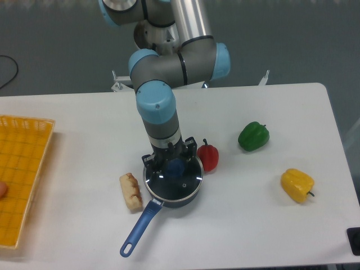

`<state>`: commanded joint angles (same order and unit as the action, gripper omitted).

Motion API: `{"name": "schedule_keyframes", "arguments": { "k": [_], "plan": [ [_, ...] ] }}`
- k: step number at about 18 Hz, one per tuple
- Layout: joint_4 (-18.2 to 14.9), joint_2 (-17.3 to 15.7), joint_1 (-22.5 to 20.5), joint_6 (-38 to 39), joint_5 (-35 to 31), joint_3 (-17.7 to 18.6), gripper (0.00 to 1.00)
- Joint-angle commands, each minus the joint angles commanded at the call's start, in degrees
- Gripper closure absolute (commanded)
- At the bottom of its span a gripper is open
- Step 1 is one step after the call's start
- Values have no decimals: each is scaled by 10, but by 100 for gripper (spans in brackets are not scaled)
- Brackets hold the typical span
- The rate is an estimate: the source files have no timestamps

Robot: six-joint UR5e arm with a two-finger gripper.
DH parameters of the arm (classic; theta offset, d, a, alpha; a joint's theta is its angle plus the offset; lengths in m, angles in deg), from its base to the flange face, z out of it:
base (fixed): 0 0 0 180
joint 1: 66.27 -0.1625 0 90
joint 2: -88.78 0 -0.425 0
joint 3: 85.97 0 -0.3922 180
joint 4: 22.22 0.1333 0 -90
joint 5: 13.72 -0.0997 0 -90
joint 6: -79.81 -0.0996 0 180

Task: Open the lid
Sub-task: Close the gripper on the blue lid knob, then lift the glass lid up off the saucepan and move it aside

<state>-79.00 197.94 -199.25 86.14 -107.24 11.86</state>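
The lid (183,181), a clear glass disc with a thin metal rim, lies flat on the dark blue saucepan (169,199) at the table's middle front. The pan's long blue handle (138,229) points toward the front left. My gripper (173,165) comes straight down onto the lid's blue centre knob (176,167), with its black fingers (156,163) on either side of the knob and still open. The arm hides the back edge of the lid.
A red pepper (207,157) touches or nearly touches the pan's right side. A bread roll (130,191) lies just left of the pan. A green pepper (253,136) and a yellow pepper (297,185) sit to the right. A yellow basket (19,177) is at the left edge.
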Motion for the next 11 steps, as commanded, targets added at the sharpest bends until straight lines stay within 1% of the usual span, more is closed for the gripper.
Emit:
{"name": "schedule_keyframes", "arguments": {
  "k": [5, 9, 11],
  "plan": [
    [-3, -3, -1, -4, 1, -4, 42],
    [-8, -7, -1, -58, 2, -5, 42],
    [-18, -26, -3, -93, 2, -7, 42]
  ]
}}
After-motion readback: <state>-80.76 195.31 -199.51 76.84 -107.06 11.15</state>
